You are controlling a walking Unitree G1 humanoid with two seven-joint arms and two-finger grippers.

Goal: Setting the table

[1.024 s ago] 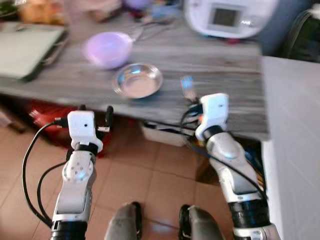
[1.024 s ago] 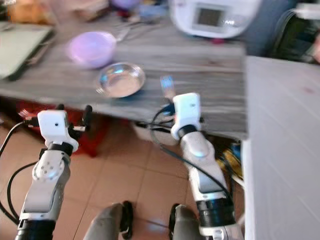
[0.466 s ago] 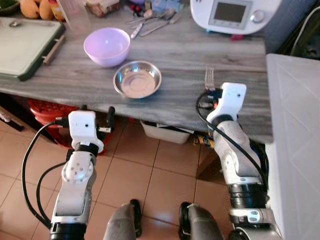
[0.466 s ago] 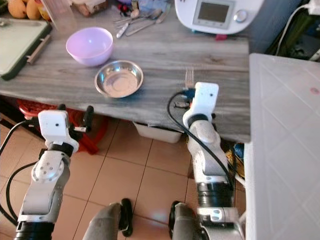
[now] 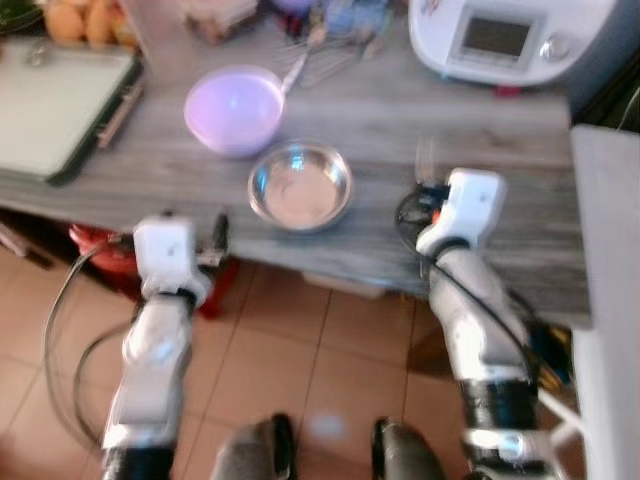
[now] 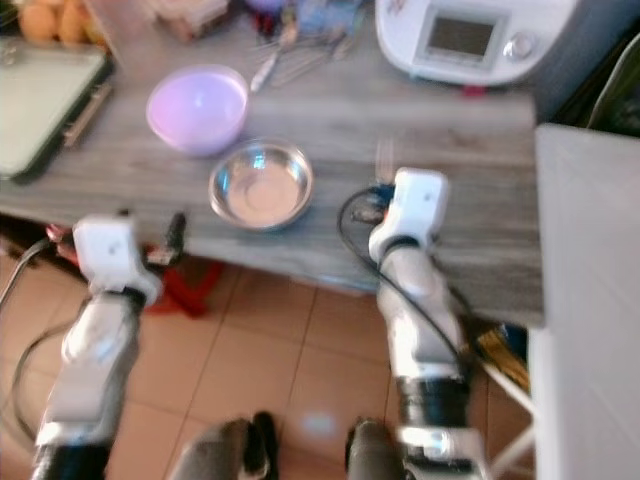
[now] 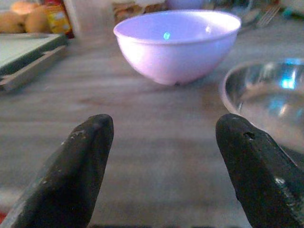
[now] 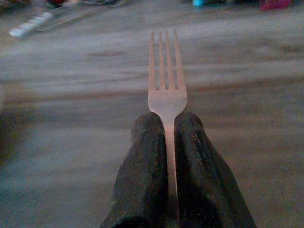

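While the left gripper (image 7: 161, 166) gapes idle, right gripper (image 8: 166, 128) fingers pinch the fork (image 8: 166, 85), tines pointing away, right of the steel bowl (image 5: 300, 186)

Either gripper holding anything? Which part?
The right gripper is shut on the fork, pinching its handle just below the tines. The left gripper is open, holding nothing.

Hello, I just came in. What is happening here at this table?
The robot stands at a grey wooden table. Its right claw is shut on a fork, held with the tines pointing forward over the tabletop, to the right of a steel bowl. The left claw is open and holds nothing; it sits at the table's near edge, facing a lilac bowl. The fork is not yet laid down.
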